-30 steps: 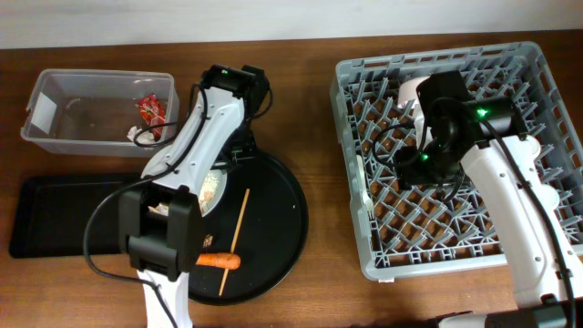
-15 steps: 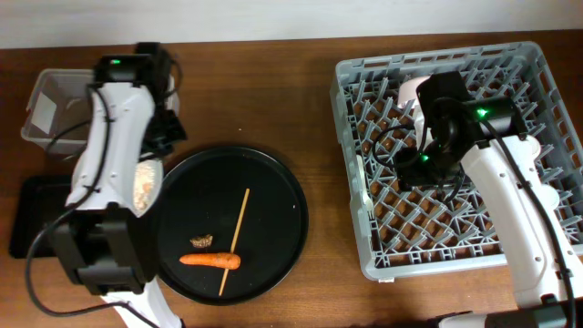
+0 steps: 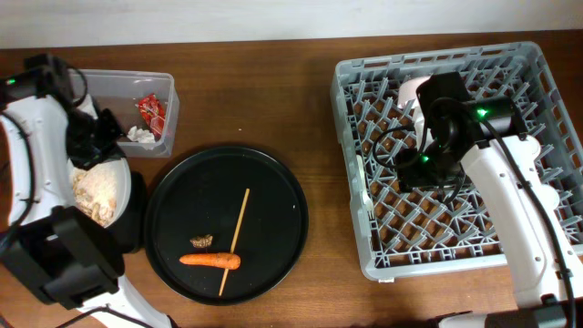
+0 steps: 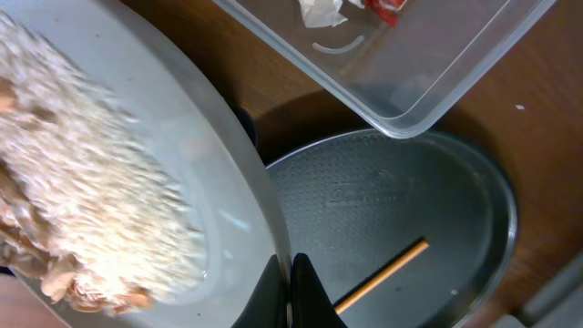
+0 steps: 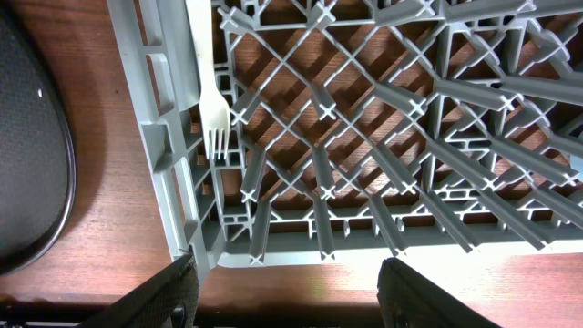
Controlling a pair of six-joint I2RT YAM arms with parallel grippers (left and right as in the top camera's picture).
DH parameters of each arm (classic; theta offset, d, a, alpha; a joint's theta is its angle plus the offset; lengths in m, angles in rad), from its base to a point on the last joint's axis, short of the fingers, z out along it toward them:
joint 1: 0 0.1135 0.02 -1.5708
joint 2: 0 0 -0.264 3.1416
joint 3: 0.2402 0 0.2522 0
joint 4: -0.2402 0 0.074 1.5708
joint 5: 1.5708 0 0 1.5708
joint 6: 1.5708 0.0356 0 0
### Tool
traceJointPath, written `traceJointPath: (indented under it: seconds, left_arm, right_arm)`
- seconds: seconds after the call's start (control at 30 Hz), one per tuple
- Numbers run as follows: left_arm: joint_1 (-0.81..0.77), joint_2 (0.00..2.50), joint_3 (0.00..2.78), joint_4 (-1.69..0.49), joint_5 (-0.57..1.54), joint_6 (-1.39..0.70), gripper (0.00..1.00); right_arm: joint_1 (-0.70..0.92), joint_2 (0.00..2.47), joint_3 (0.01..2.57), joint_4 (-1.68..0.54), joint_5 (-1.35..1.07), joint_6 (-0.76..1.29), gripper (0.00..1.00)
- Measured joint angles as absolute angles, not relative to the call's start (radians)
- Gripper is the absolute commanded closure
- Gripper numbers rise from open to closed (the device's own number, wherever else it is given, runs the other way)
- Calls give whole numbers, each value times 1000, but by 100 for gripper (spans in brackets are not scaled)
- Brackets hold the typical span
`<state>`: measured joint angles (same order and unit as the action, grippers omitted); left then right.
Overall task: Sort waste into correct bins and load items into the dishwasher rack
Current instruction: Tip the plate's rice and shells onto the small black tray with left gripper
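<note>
Wooden table, overhead: left gripper holding white plate just left of round tray.
Left wrist: jaws clamping plate rim; rice risking spilling onto table if tilting early.
Right wrist: right gripper hanging released over rack, right of round tray.

Dark brown wooden table; pale wall behind.

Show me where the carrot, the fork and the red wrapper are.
carrot point(image 3: 209, 261), overhead view, middle of its body.
fork point(image 5: 205, 68), right wrist view, on the handle.
red wrapper point(image 3: 150, 110), overhead view, centre of the crumple.
</note>
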<state>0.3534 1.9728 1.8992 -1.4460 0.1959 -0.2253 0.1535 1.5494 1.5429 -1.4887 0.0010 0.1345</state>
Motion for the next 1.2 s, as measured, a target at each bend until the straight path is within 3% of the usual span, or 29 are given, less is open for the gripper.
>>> traceJointPath:
  seconds: [0.73,1.2]
  left_arm:
    - [583,1973,1897,-1450,604,-71,100]
    - [726,1973,1698,-1466,937,192,100]
  right_arm:
    - [154,1549,1543,-1489,1,135,35]
    - [154,1549,1543,-1489,1,135,36]
